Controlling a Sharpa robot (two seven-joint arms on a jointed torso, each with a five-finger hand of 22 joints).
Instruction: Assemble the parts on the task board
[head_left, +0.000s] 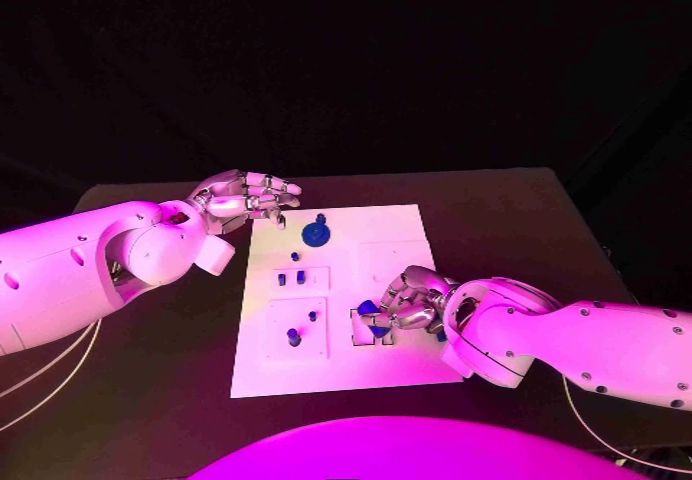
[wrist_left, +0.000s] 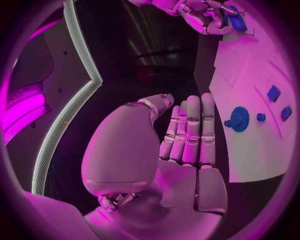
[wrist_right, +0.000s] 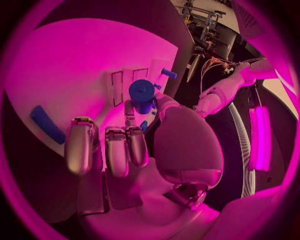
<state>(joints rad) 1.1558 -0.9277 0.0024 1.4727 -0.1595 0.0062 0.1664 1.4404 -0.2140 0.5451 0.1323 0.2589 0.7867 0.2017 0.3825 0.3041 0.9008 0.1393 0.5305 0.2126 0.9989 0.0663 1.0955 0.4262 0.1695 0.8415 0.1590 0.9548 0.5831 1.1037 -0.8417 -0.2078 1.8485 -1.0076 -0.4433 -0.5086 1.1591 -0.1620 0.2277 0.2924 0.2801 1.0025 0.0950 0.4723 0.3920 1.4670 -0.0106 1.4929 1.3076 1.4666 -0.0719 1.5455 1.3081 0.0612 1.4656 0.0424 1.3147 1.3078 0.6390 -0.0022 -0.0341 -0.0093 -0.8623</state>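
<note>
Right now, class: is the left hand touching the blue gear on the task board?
Apart. In the left wrist view, the left hand hangs clear of the blue gear, with bare task board showing between them.

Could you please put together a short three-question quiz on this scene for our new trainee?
1. True or false: the left hand holds a blue part.
2. Which hand holds a blue cylinder over the task board? A) left B) right C) neither
3. Fill in: the blue gear lies on the board's ____ end, seen from the robot.

Key: 1. False, it holds nothing, fingers together. 2. B, the right hand. 3. Far.
</note>
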